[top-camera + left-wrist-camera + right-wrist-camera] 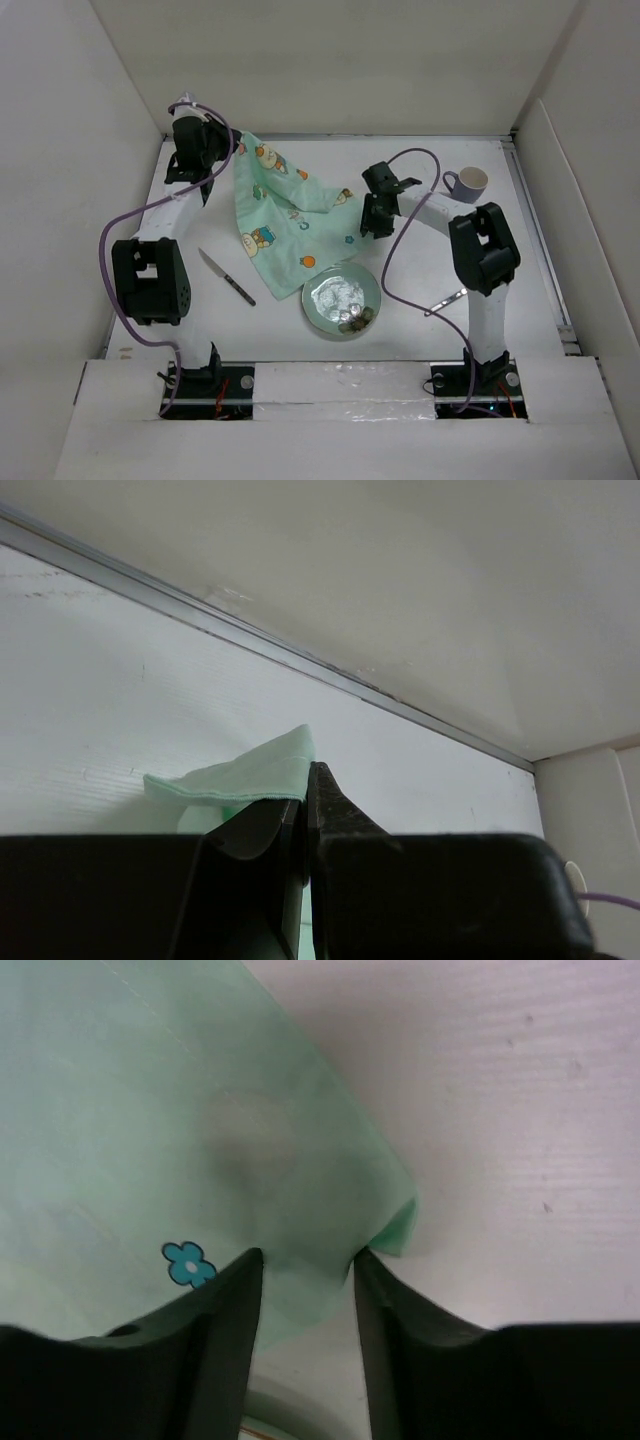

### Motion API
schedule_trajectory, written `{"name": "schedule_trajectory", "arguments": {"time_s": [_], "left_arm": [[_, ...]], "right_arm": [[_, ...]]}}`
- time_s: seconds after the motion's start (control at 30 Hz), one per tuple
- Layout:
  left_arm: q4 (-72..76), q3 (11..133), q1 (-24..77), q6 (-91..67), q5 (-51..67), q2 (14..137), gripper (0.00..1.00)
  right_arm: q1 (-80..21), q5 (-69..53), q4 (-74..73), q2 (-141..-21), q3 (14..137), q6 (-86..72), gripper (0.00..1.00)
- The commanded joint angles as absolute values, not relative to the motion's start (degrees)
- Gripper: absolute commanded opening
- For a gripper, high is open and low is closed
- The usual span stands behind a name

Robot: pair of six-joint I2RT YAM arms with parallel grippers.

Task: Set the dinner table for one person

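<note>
Plain white walls; even light

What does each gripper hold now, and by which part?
The left gripper pinches the cloth by its far corner. The right gripper holds nothing yet: its open jaws straddle the cloth's right corner.

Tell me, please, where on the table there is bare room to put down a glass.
Bare table lies between the right arm and the right wall, and near the front edge between knife and plate. The middle is crowded: cloth, plate and right gripper meet there.
</note>
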State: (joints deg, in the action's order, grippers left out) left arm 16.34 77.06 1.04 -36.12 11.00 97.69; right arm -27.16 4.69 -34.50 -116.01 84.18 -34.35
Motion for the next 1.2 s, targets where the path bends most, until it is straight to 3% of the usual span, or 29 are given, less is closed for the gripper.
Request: {"name": "schedule_trajectory", "arguments": {"time_s": [0.0,0.03,0.13,0.3,0.4,0.43,0.47,0.53,0.6,0.7,0.83,0.93,1.0,1.03,1.13,1.17], "left_arm": [[18.90,75.50,1.05,-34.80,10.29,92.55,0.00],[18.81,75.06,1.05,-34.72,10.20,92.20,0.00],[18.28,74.09,1.05,-34.19,9.85,90.53,0.00],[16.00,70.68,1.05,-33.40,8.35,87.90,0.00],[14.24,68.13,1.05,-33.40,7.91,86.14,0.00],[13.54,67.33,1.05,-33.31,7.82,85.09,0.00],[13.27,66.54,1.05,-32.79,7.39,84.56,0.00],[12.14,64.26,2.89,-32.26,6.77,82.98,0.00],[11.87,61.89,3.43,-31.03,7.20,82.36,0.00],[12.13,57.85,4.13,-31.73,8.00,81.04,0.00],[12.66,53.35,4.13,-30.68,8.44,80.15,0.00],[12.92,51.33,4.13,-30.24,9.84,79.98,0.00],[13.01,49.67,4.13,-30.50,9.50,79.81,0.00],[13.18,49.14,4.13,-30.41,9.23,79.46,0.00],[12.49,48.25,4.13,-30.24,7.83,79.45,0.00],[12.13,48.34,4.13,-29.71,7.04,79.45,0.00]], "right_arm": [[-24.71,0.54,-36.21,-120.66,90.07,-36.12,0.40],[-24.09,0.44,-36.30,-121.46,91.39,-36.21,0.24],[-21.46,-1.32,-35.51,-123.57,96.32,-37.18,0.00],[-15.04,-1.14,-30.59,-124.27,106.67,-37.00,0.00],[-11.00,-0.35,-33.03,-128.04,120.72,-35.43,0.00],[-10.29,-0.35,-35.48,-130.58,124.50,-34.55,0.28],[-9.76,1.30,-36.90,-131.48,130.98,-33.67,0.49],[-9.14,2.81,-42.33,-132.54,135.25,-30.68,0.77],[-9.14,3.95,-43.77,-128.87,131.51,-29.71,0.80],[-11.67,4.65,-35.64,-116.23,109.66,-28.48,0.73],[-15.72,3.00,-26.55,-101.71,82.84,-30.23,0.00],[-19.14,4.65,-27.16,-95.55,71.50,-31.02,0.00],[-19.69,5.28,-26.20,-93.61,67.26,-31.64,0.17],[-20.47,5.19,-26.19,-92.73,64.28,-31.90,0.38],[-22.23,5.27,-26.28,-93.42,61.88,-33.04,0.58],[-23.02,5.53,-26.63,-93.86,61.35,-33.57,0.58]]}}
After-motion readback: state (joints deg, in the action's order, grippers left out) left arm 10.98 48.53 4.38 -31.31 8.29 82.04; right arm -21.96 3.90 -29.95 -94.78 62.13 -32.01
